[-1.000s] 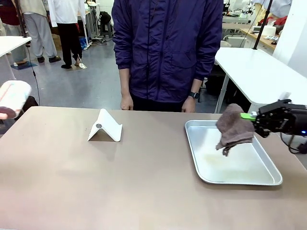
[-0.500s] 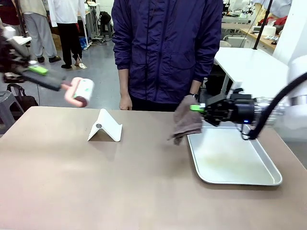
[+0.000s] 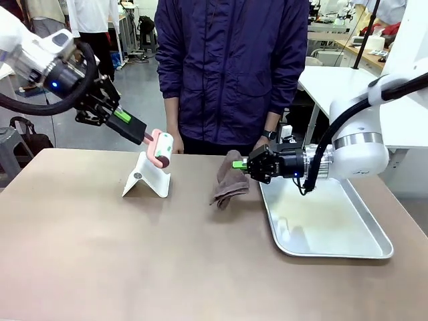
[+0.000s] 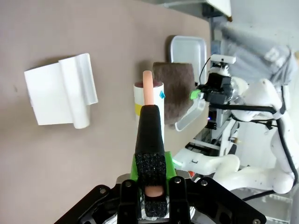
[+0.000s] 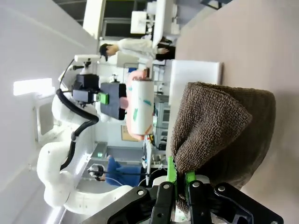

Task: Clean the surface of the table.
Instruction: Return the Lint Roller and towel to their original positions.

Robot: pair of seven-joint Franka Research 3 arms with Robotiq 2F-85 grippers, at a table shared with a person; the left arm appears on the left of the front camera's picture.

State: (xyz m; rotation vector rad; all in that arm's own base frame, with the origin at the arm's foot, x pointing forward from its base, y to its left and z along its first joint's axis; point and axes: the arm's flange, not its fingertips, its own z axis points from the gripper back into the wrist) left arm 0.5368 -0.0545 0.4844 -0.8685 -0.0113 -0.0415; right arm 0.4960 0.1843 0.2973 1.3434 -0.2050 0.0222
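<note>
Left gripper: the left gripper (image 3: pixel 124 119) is clamped tight on the black handle of a lint roller (image 3: pixel 160 148), and the roller head hangs in the air just above the white folded stand (image 3: pixel 147 176).
Right gripper: the right gripper (image 3: pixel 242 164) is pinched shut on one edge of a brown cloth (image 3: pixel 228 186), which droops down toward the tabletop just left of the metal tray (image 3: pixel 374 249).
Table: the table (image 3: pixel 134 261) stretches wide and taupe across the whole foreground, with the stand at back left and the tray at right.
Person: a person in a dark jacket (image 3: pixel 231 67) stands at the far edge, one hand (image 3: pixel 177 142) hanging near the table rim, taking no part that I can see.
Done so far: both tools are picked up and carried out over the working area; the cloth is clear of the tray.
Cloth contact: the lower corner looks to be at or near the surface, but I can't tell for sure.
Left to do: by my reading, all the actual wiping and rolling; no swept patch is visible on the top.
</note>
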